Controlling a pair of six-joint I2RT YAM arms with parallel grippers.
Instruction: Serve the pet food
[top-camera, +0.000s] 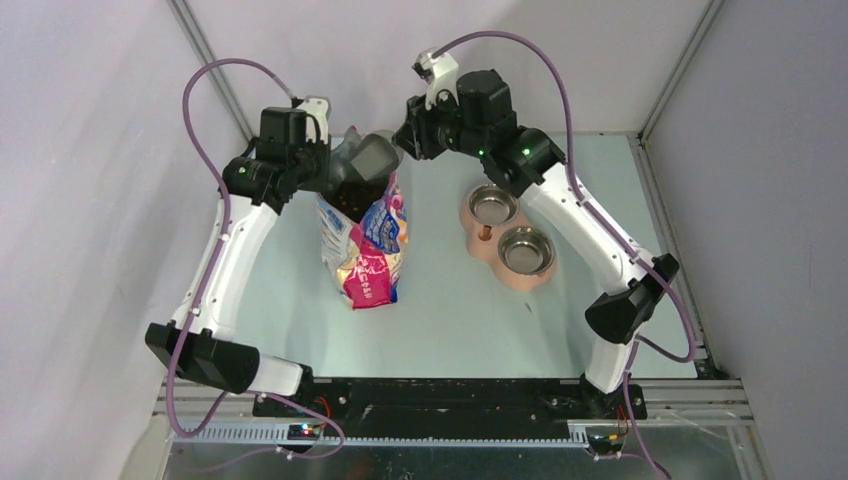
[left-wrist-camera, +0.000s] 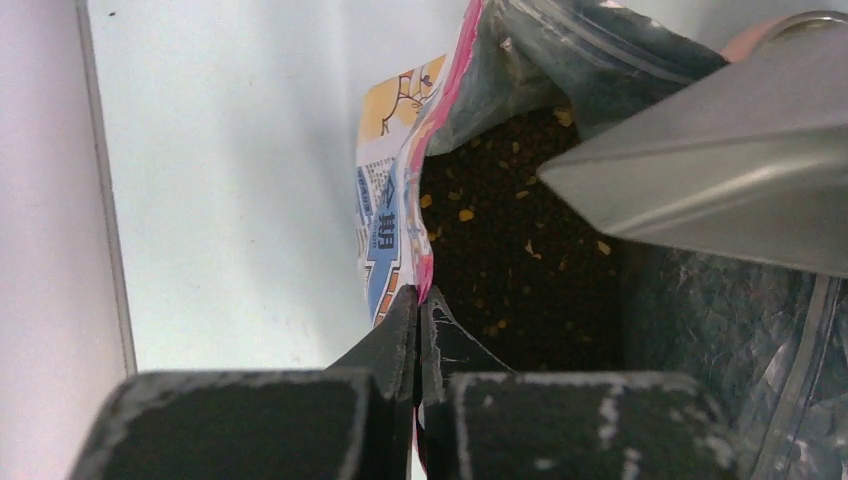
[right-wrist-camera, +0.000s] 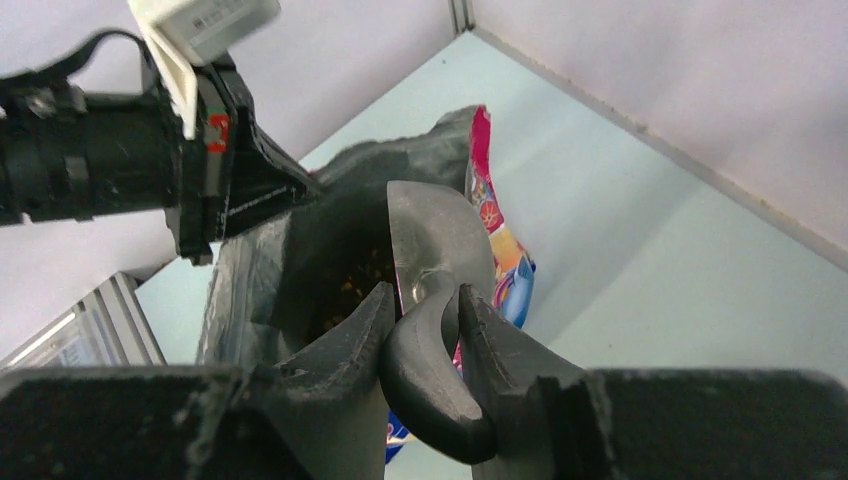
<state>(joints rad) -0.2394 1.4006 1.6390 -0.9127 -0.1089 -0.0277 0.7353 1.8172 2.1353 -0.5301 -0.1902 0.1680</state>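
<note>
Loose, light kibble (left-wrist-camera: 500, 270) spills easily, so it is best taken with the metal scoop (right-wrist-camera: 432, 230). The right gripper (right-wrist-camera: 425, 300) is clamped on the scoop's handle. The left gripper (left-wrist-camera: 420, 305) pinches the soft rim of the bag (top-camera: 365, 255).

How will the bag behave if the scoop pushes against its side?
Probably floppy: the bag has thin crinkled walls, and the left gripper pinches its rim. Likely weighted by the pet food inside, yet tall enough to tip.

on the bag (left-wrist-camera: 385, 200), on its printed outer face near the open rim, one large blue-outlined chinese character is seen from the left wrist, perhaps "萌". the smaller print beside it is too blurred to be read.
</note>
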